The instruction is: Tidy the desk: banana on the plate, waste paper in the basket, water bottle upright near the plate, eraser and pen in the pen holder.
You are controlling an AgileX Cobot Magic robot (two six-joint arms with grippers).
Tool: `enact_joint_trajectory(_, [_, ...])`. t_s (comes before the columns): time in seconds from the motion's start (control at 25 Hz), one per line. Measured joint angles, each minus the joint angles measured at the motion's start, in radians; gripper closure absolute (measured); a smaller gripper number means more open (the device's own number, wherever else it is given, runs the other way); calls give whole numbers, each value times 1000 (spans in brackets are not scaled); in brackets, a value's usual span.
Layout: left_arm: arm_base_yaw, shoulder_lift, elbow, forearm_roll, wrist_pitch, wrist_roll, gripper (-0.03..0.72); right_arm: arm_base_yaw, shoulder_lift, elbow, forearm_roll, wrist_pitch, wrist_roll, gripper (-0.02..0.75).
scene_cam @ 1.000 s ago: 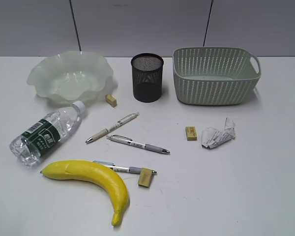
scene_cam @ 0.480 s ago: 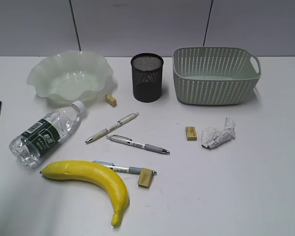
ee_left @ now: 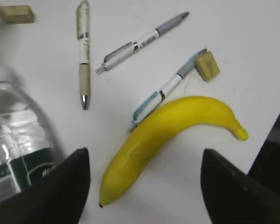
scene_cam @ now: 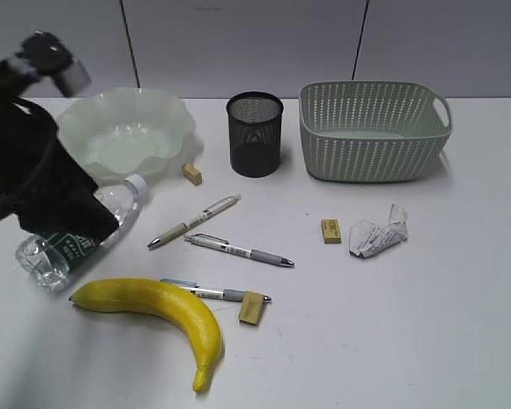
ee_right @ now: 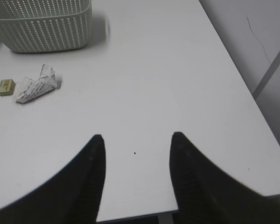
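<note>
Over the desk's (scene_cam: 426, 298) left side the left gripper (ee_left: 144, 186) hung with its fingers spread wide, grasping nothing, the banana (ee_left: 163, 135) lying between them and the water bottle (ee_left: 18, 149) on its side beside it. Off to the right, the right gripper (ee_right: 135, 172) stood parted above bare tabletop, well away from the waste paper (ee_right: 35, 86).

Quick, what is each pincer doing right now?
Left pincer: open, empty, above the banana.
Right pincer: open, empty, over the bare desk.
</note>
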Motion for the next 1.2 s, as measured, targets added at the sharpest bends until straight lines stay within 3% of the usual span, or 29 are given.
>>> enact_joint_trajectory(0.16, [-137, 104, -70, 182, 41, 0, 147, 0, 0, 0, 0, 0, 0, 370])
enact_joint_trajectory(0.36, [-225, 192, -80, 322, 82, -1, 162, 0, 0, 0, 0, 0, 0, 370])
enact_joint_trajectory(0.68, [-232, 304, -81, 423, 40, -1, 163, 0, 0, 0, 0, 0, 0, 370])
enact_joint_trajectory(1.2, [-232, 425, -91, 427, -82, -1, 157, 0, 0, 0, 0, 0, 0, 370])
